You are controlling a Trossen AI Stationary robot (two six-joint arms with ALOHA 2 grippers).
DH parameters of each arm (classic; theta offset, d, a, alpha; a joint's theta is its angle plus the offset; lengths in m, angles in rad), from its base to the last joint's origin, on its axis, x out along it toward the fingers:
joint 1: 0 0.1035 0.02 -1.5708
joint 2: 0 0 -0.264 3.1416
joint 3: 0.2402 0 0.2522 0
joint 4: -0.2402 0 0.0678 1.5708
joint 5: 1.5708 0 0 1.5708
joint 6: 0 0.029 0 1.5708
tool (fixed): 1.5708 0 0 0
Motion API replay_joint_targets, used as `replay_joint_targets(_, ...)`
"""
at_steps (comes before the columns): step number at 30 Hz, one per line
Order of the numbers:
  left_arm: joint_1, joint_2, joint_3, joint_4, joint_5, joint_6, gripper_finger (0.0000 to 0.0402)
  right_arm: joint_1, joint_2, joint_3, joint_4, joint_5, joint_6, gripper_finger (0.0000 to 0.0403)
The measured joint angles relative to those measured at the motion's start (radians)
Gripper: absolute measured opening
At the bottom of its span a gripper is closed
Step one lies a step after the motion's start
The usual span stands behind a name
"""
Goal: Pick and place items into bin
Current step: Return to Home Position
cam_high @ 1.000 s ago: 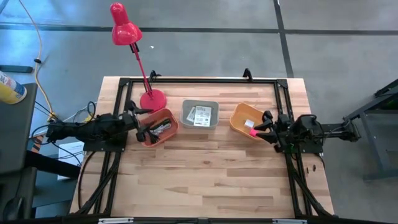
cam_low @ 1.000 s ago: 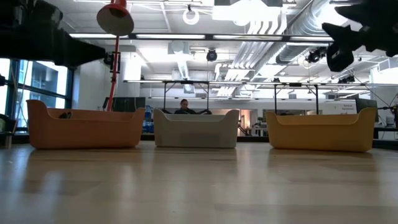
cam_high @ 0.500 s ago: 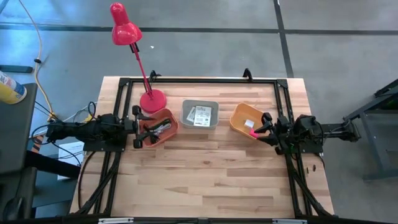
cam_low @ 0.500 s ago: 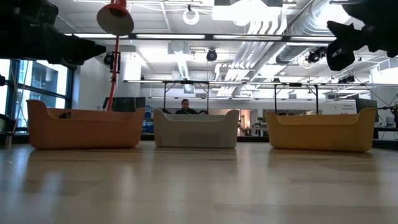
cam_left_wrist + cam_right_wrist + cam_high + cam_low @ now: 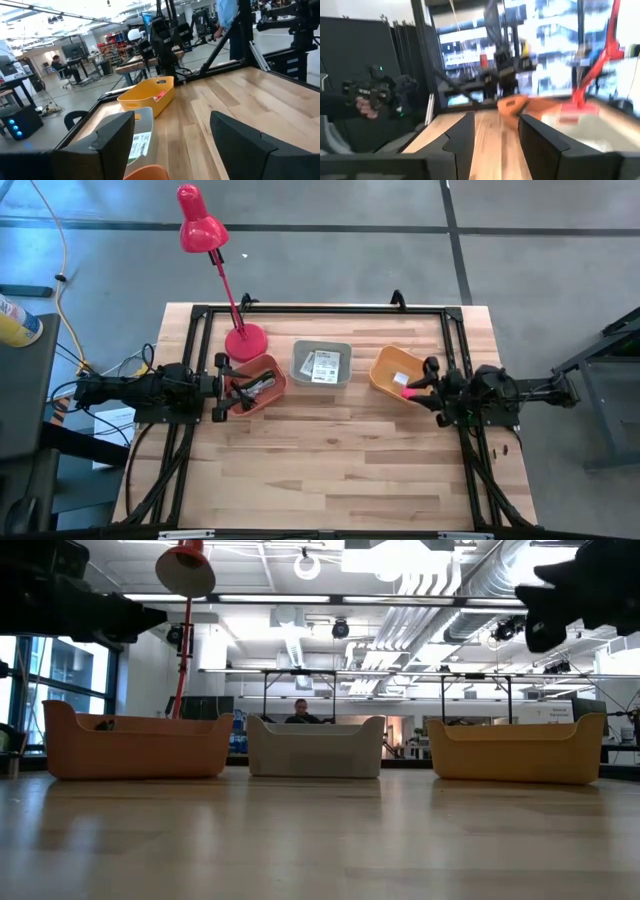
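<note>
Three bins stand in a row on the wooden table. The left orange bin [image 5: 262, 380] holds a black cable and silvery bits. White packets [image 5: 324, 364] lie in the grey middle bin [image 5: 321, 348]. A white block [image 5: 400, 378] and a pink block [image 5: 406, 392] lie in the right yellow bin [image 5: 385, 366]. My left gripper [image 5: 222, 387] hovers open at the orange bin's left rim, pointing level toward the table's right [image 5: 171, 120]. My right gripper [image 5: 430, 385] hovers open at the yellow bin's right rim with nothing between its fingers [image 5: 496, 120].
A red desk lamp [image 5: 245, 340] stands behind the orange bin, its head [image 5: 200, 230] reaching out past the table's far edge. A black frame [image 5: 320, 310] runs round the table. The near half of the tabletop [image 5: 320, 470] is bare wood.
My left gripper has swung at the wrist from a slant over the orange bin to pointing straight toward the table's right, staying open. My right gripper has rolled a little about its own line. Only my right arm has stayed roughly in place.
</note>
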Motion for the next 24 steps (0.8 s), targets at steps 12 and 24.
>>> replay_joint_targets(12,0.0,0.0,0.0,-0.007,0.043,0.086,0.0248,0.002,0.0,0.0,-0.086,-0.029,0.002,0.0142)
replay_joint_targets(24,0.0,0.0,0.0,-0.007,0.04,0.089,0.0248,0.002,0.0,-0.001,-0.122,-0.022,0.019,0.0142)
